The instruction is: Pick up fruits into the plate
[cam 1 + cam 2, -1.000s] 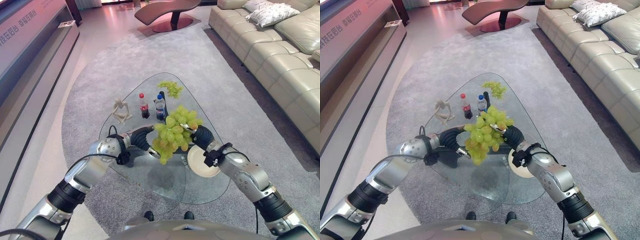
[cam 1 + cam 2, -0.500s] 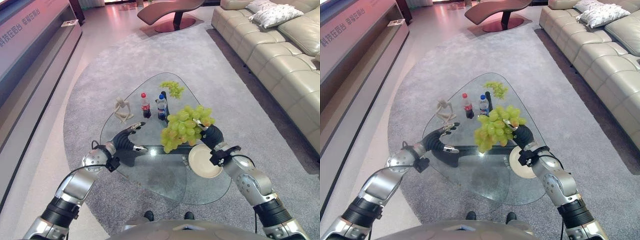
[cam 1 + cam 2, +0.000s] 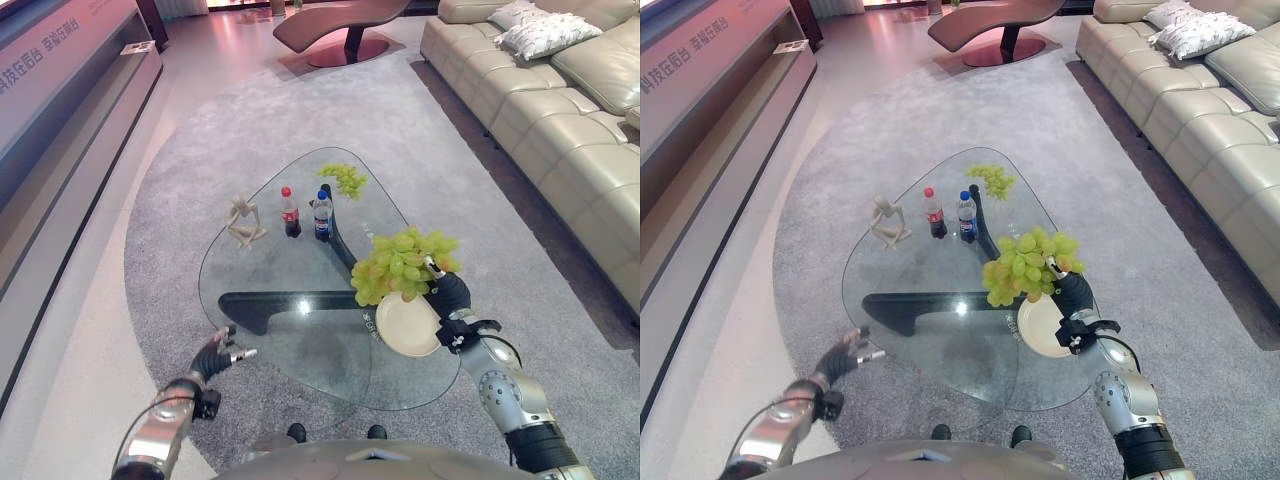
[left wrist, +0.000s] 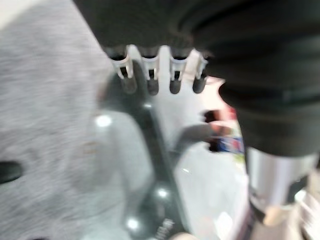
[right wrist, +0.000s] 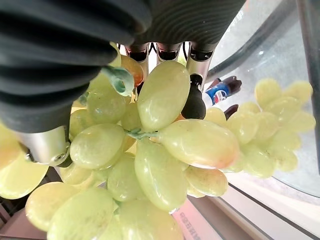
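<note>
Plate (image 3: 405,325) on table's (image 3: 300,330) right edge; two bottles (image 3: 305,214) behind, figurine (image 3: 242,221) at their left.

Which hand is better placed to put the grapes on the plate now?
The right hand: it already grips the grape bunch high above the table. The left hand hangs open off the glass table's near edge, holding nothing.

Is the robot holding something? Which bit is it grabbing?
Yes, its right hand holds a bunch of green grapes by the top, near the stem. The left hand holds nothing.
</note>
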Controlling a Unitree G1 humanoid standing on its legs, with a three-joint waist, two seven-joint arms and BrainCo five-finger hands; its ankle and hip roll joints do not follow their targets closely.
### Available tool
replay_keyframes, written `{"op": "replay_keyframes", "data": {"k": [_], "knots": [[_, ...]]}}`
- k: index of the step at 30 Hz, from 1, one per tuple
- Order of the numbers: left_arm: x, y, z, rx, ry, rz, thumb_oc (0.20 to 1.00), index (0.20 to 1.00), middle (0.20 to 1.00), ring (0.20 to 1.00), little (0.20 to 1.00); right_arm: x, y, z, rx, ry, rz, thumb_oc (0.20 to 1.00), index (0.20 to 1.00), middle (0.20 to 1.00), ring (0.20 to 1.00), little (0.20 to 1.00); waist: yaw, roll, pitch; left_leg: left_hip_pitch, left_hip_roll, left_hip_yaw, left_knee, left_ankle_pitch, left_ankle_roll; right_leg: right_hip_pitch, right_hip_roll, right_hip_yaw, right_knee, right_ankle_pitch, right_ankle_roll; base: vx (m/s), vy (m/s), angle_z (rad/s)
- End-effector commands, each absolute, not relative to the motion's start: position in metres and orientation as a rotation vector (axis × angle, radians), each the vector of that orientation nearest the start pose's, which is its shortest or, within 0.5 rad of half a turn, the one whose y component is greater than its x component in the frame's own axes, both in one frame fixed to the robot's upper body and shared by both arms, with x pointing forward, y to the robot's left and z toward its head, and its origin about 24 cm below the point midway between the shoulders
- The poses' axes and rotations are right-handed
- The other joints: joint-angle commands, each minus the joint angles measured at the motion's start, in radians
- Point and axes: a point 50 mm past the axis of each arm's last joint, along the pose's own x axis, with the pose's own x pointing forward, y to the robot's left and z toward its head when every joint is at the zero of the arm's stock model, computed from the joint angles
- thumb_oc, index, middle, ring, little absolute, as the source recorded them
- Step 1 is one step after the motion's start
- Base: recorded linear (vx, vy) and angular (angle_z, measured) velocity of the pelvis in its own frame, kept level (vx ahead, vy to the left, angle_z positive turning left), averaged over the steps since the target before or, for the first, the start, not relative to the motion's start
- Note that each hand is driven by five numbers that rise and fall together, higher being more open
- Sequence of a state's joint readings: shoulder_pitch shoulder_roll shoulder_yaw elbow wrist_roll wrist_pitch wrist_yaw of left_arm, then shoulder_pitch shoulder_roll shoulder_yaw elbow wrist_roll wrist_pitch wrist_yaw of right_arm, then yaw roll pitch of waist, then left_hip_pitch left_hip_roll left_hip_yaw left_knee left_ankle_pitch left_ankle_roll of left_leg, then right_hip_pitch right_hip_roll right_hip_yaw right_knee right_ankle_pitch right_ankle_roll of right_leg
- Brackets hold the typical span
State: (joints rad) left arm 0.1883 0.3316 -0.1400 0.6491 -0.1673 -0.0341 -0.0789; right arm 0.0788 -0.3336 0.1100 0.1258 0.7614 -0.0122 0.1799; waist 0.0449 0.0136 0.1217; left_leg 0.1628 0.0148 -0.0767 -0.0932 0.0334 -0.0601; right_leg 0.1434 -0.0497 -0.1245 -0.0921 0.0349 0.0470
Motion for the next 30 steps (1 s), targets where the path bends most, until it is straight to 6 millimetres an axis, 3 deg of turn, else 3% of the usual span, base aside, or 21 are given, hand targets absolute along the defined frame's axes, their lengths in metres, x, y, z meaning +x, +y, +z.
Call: {"op": "replay_keyframes", "data": {"k": [1,6,8,11,17,21,24,30], "knots": [[0.123,0.247,-0.124,0.193,0.851,0.061,1.000,1.000,1.000,1.000,1.000,0.243,-0.198,0.041,0.430,-0.051,0.181,0.200,0.200,0.200,0.200,0.200,-0.004,-0.028,-0.007,0.010,-0.049,0.113,0.045,-0.096,0.048,0.012,-0.033,-0.039,0.017,-0.024,0.041,0.03,0.039,-0.01],[0.069,0.247,-0.153,0.157,1.104,0.151,1.000,1.000,1.000,1.000,1.000,0.243,-0.205,0.034,0.426,-0.046,0.134,0.200,0.200,0.200,0.200,0.200,-0.012,-0.037,-0.002,0.010,-0.051,0.117,0.048,-0.104,0.052,0.006,-0.036,-0.035,0.027,-0.027,0.043,0.04,0.033,0.00],[0.058,0.248,-0.156,0.164,1.148,0.153,1.000,1.000,1.000,1.000,1.000,0.243,-0.209,0.033,0.430,-0.046,0.114,0.200,0.200,0.200,0.200,0.200,-0.014,-0.040,0.004,0.008,-0.051,0.118,0.050,-0.106,0.055,-0.002,-0.036,-0.034,0.040,-0.033,0.042,0.04,0.008,0.00],[0.058,0.249,-0.157,0.202,1.166,0.110,1.000,1.000,1.000,1.000,1.000,0.246,-0.213,0.033,0.430,-0.059,0.078,0.200,0.200,0.200,0.200,0.200,-0.018,-0.041,0.023,-0.008,-0.050,0.116,0.066,-0.111,0.060,-0.030,-0.036,-0.029,0.075,-0.044,0.040,0.00,-0.034,0.00],[0.103,0.243,-0.147,0.249,1.030,-0.001,1.000,1.000,1.000,1.000,1.000,0.263,-0.231,0.052,0.375,-0.142,0.019,0.200,0.200,0.200,0.200,0.200,-0.034,-0.021,0.107,-0.087,-0.048,0.107,0.105,-0.107,0.065,-0.129,-0.029,-0.019,0.128,-0.046,0.028,-0.12,-0.082,0.00],[0.146,0.225,-0.133,0.272,0.869,-0.086,1.000,1.000,1.000,1.000,1.000,0.279,-0.247,0.077,0.304,-0.219,-0.013,0.200,0.200,0.200,0.200,0.200,-0.047,0.001,0.199,-0.171,-0.056,0.087,0.157,-0.099,0.059,-0.209,-0.021,-0.014,0.178,-0.049,0.012,-0.15,-0.092,-0.01],[0.167,0.213,-0.123,0.292,0.776,-0.140,1.000,1.000,1.000,1.000,1.000,0.291,-0.257,0.095,0.253,-0.262,-0.045,0.200,0.200,0.200,0.200,0.200,-0.051,0.018,0.263,-0.248,-0.064,0.067,0.220,-0.094,0.051,-0.274,-0.018,-0.018,0.231,-0.057,-0.002,-0.14,-0.106,-0.01],[0.193,0.206,-0.106,0.295,0.664,-0.169,1.000,1.000,1.000,1.000,1.000,0.311,-0.272,0.127,0.162,-0.307,-0.111,0.200,0.200,0.200,0.200,0.200,-0.052,0.042,0.356,-0.435,-0.075,0.046,0.369,-0.091,0.028,-0.430,-0.031,-0.026,0.347,-0.073,-0.029,-0.14,-0.084,-0.12]]}}
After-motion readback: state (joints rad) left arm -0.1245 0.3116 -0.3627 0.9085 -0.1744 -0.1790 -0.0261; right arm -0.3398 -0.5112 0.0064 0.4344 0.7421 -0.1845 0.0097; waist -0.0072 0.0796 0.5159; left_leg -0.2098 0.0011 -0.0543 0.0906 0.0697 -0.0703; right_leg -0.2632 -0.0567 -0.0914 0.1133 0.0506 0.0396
